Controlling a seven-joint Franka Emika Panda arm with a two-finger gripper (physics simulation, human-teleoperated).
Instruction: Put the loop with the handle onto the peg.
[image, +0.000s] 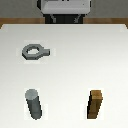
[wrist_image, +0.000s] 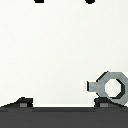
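The loop with the handle lies flat on the white table at the exterior view's left, its stubby tab pointing to that view's right. It also shows in the wrist view. The peg, a dark grey upright cylinder, stands nearer the front on the same side, well apart from the loop. My gripper shows as two dark fingertips set wide apart in the wrist view. It is open, empty and high above the table. It is at the top of the exterior view.
A brown wooden square-sided block stands at the front on the exterior view's right. The robot's base sits at the far table edge.
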